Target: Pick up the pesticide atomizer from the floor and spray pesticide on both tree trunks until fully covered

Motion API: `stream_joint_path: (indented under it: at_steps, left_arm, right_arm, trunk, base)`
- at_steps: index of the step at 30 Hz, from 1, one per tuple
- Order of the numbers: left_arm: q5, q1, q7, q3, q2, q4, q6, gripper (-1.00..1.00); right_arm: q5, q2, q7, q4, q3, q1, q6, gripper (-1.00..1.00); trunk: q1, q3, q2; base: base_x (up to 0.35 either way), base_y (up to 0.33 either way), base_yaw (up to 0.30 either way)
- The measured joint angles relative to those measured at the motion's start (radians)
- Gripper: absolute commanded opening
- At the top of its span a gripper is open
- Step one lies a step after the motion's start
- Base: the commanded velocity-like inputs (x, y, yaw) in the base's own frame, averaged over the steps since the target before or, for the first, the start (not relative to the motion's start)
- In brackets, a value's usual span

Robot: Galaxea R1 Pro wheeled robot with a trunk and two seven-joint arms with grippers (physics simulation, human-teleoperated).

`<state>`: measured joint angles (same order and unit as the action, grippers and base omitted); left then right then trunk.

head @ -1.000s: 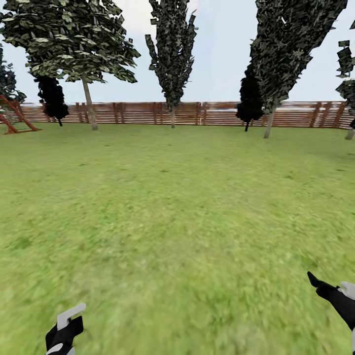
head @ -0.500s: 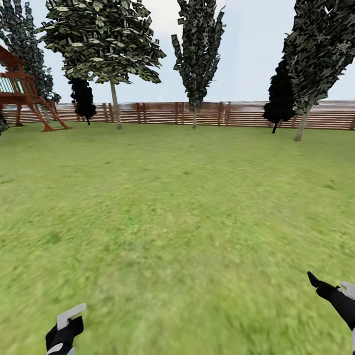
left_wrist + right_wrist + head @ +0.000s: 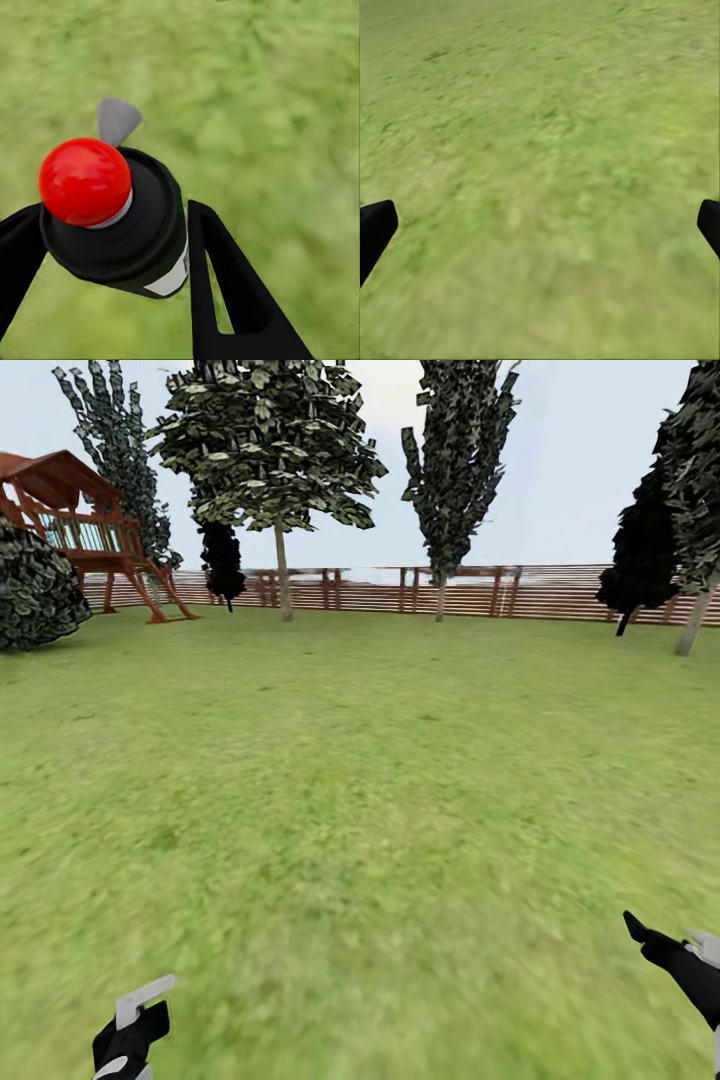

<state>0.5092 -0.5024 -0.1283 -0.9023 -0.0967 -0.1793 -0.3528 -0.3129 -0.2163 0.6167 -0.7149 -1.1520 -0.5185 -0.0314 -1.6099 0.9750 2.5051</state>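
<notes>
The pesticide atomizer, a black bottle with a red round cap and a grey nozzle, sits between the black fingers of my left gripper, which is shut on it. In the head view that gripper's black and light-grey parts poke up at the lower left. My right gripper hovers low at the right over the grass, open and empty. Far off by the fence stands a tree with a broad green crown and a bare pale trunk.
A wide green lawn stretches to a brown slatted fence. Dark narrow trees line the fence. A red-brown wooden play structure and a round dark shrub stand at the far left.
The whole view has swung left, so the trees and fence slid right in the picture. The play structure and then the shrub came into view at the left. Both grippers keep their places.
</notes>
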Motion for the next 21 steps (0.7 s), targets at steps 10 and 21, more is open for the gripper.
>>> stream_joint_path:
  at_steps: [10,21]
  left_arm:
    - [0.0,0.0,0.0,0.0,0.0,0.0,0.0,-1.0]
    - [0.0,0.0,0.0,0.0,0.0,0.0,0.0,-1.0]
  right_arm:
    - [0.0,0.0,0.0,0.0,0.0,0.0,0.0,1.0]
    - [-0.002,0.0,0.001,0.0,0.0,0.0,0.001,1.0]
  trunk:
    - [0.0,0.0,0.0]
    - [0.0,0.0,0.0]
  base:
    - [0.264,0.216,0.253]
    - [0.264,0.216,0.177]
